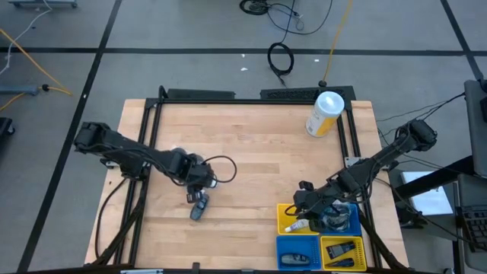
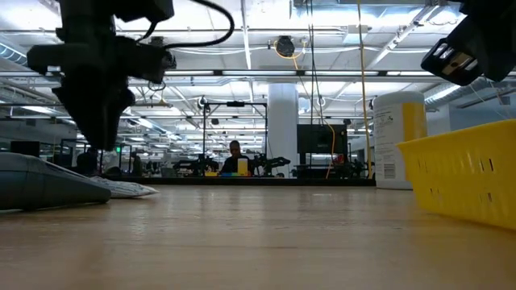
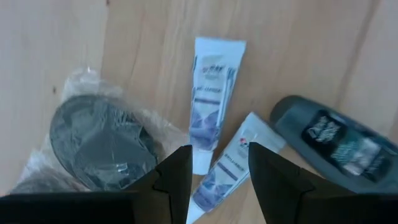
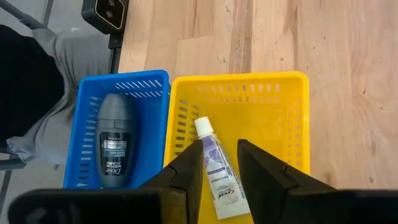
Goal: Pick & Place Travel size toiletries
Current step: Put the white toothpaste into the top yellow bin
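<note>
On the bare wood lie two small white tubes, a dark grey oblong bottle and a grey round piece in clear wrap. My left gripper hangs open just above them, pointing down, one finger on either side of the tubes' near ends, touching nothing. At the table's near right, my right gripper stands open, slanting down over a yellow basket. A white tube lies on that basket's floor. A dark grey roll-on lies in the blue basket beside it.
Several small blue and yellow baskets sit together at the table's near right corner. A large white-and-yellow canister stands at the far right. A black frame borders the table. Bare wood lies between the arms.
</note>
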